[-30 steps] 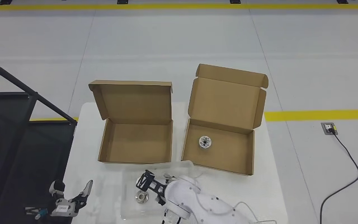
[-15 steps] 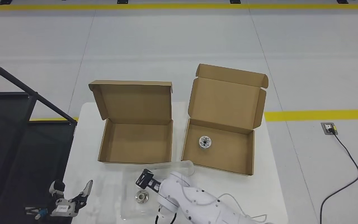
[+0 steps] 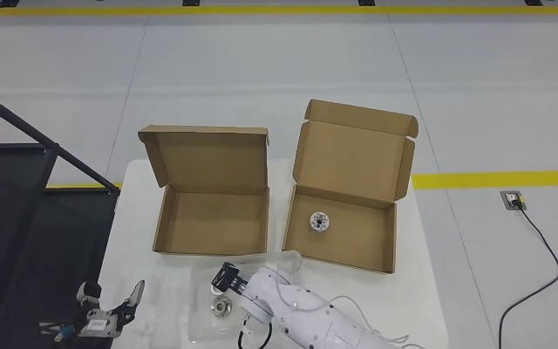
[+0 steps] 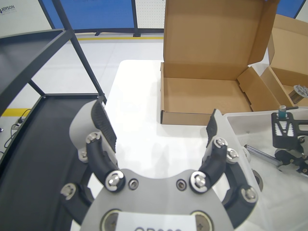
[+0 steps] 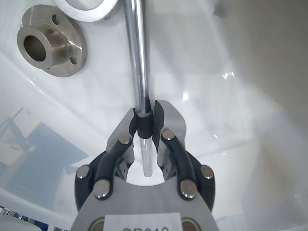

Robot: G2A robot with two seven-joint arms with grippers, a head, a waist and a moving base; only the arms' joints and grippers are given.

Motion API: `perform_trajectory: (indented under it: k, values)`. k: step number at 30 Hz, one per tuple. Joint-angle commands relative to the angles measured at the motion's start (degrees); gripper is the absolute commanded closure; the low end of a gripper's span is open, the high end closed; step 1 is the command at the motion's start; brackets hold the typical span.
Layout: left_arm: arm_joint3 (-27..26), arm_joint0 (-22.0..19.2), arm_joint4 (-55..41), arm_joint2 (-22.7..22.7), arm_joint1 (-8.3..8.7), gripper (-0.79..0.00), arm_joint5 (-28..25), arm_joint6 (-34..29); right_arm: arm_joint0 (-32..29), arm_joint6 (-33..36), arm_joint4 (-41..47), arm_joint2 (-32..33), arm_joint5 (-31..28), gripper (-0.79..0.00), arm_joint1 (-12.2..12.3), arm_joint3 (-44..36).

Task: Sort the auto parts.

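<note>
Listener: Boxes first. How many stand on the white table (image 3: 139,262)?

Describer: Two cardboard boxes, side by side with a gap between them, both with their lids folded back. The left box (image 3: 212,222) is the one nearer the black cart (image 3: 52,244). The right box (image 3: 344,231) holds one round metal part (image 3: 320,222) on its floor.

Listener: And the loose parts?

Describer: One clear plastic bin (image 4: 252,114) sits at the table's near edge, just in front of the boxes. The right wrist view shows three parts in it: one steel rod (image 5: 137,49), one flanged metal bushing (image 5: 50,49) with bolt holes, and one white ring (image 5: 84,1) cut off by the picture's edge. The bushing and the ring lie close together beside the rod's far end. I cannot tell whether the ring touches the rod.

Listener: What are the grippers doing?

Describer: There are two. The right gripper (image 5: 144,121) is down inside the bin, its black pads still closing around the rod near one end, so the rod points straight away from the wrist. Whether the rod is lifted off the bin floor, I cannot tell. The left gripper (image 4: 158,126) hangs at the table's left near corner, left of the bin — fingers spread wide, grasping nothing.
</note>
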Motion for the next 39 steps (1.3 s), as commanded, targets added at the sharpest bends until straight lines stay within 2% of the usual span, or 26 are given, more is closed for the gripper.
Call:
perform_trajectory:
  k: [1,7,11,16,22,28,36,39]
  values:
    - [0.0,0.0,0.0,0.0,0.0,-0.785,0.0,0.0,0.05,-0.28,-0.29,0.15,0.21,0.0,-0.26,0.34]
    - [0.0,0.0,0.0,0.0,0.0,-0.785,0.0,0.0,-0.53,0.22,-2.53,1.07,1.49,0.0,-0.37,-1.77]
    - [0.0,0.0,0.0,0.0,0.0,-0.785,0.0,0.0,-2.16,1.55,-5.7,2.46,1.55,0.0,0.76,-8.0]
    - [0.0,0.0,0.0,0.0,0.0,-0.785,0.0,0.0,-6.74,0.33,-11.62,6.78,-1.9,0.0,4.05,-21.04]
    - [0.0,0.0,0.0,0.0,0.0,-0.785,0.0,0.0,-15.89,-6.09,-19.39,16.09,-9.42,0.0,8.92,-37.77]
    - [0.0,0.0,0.0,0.0,0.0,-0.785,0.0,0.0,-24.1,-21.97,-22.72,24.5,-14.82,0.0,11.8,-47.75]
    - [0.0,0.0,0.0,0.0,0.0,-0.785,0.0,0.0,-32.28,-46.87,-20.14,34.98,-21.7,0.0,14.26,-51.32]
    - [0.0,0.0,0.0,0.0,0.0,-0.785,0.0,0.0,-34.82,-57.22,-17.7,39.62,-28.47,0.0,15.33,-50.95]
